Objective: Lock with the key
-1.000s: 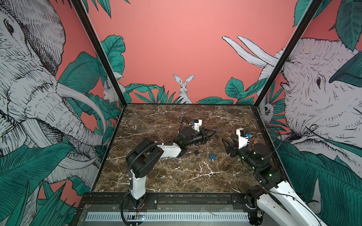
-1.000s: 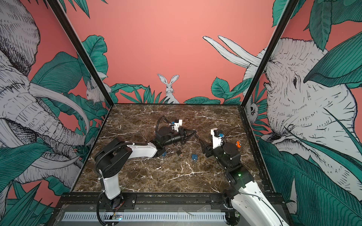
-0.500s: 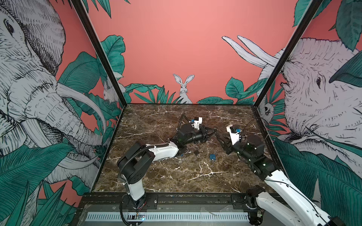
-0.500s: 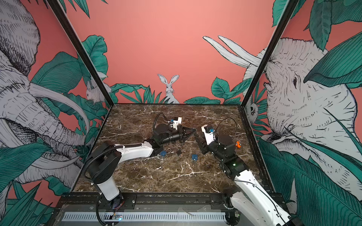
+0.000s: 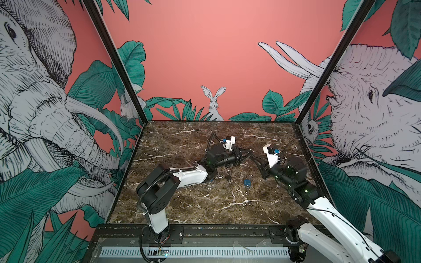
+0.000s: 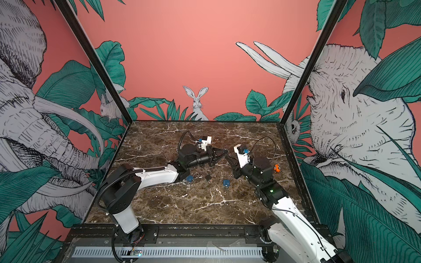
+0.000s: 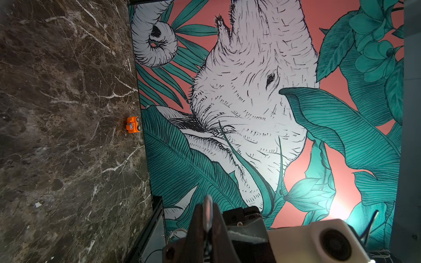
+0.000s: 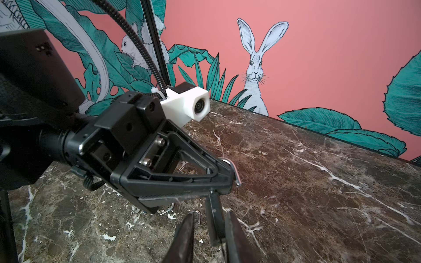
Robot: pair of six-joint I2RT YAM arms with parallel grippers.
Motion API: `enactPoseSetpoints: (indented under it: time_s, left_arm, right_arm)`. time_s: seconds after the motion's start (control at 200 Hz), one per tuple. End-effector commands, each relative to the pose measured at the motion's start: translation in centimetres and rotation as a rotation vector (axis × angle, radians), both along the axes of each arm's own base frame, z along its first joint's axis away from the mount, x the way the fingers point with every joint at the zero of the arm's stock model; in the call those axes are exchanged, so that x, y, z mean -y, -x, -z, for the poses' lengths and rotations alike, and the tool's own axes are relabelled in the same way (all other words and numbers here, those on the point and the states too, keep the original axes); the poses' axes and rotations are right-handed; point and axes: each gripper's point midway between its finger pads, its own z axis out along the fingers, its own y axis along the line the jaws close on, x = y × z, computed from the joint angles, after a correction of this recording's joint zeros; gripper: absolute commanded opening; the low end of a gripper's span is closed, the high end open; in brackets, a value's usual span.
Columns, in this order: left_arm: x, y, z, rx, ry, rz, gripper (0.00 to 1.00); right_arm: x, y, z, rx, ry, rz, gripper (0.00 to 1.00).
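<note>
In both top views: brown marble bench (image 5: 205, 205), pink jungle walls (image 5: 205, 45). Left wrist view: left gripper (image 7: 207, 211) squeezing a lock (image 7: 207, 203) up off the bench. Right wrist view: right gripper (image 8: 210, 215) spread around a thin black piece (image 8: 215, 227) by that lock.

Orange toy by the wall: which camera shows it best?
Left wrist view: the orange toy sits clear on marble. In a top view it is a speck by the right arm; right wrist misses it.
</note>
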Motion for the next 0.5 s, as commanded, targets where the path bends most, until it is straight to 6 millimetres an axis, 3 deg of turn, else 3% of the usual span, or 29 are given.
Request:
enactPoseSetpoints:
  time_s: [0.0, 0.495]
  left_arm:
    - [0.12, 0.61, -4.45, 0.069, 0.088, 0.026, 0.0]
    - [0.38, 0.63, -4.62, 0.071, 0.092, 0.038, 0.0]
  right_arm:
    - [0.09, -0.61, 0.07, 0.007, -0.005, 0.019, 0.26]
    - [0.35, -0.41, -0.37, 0.019, -0.018, 0.03, 0.26]
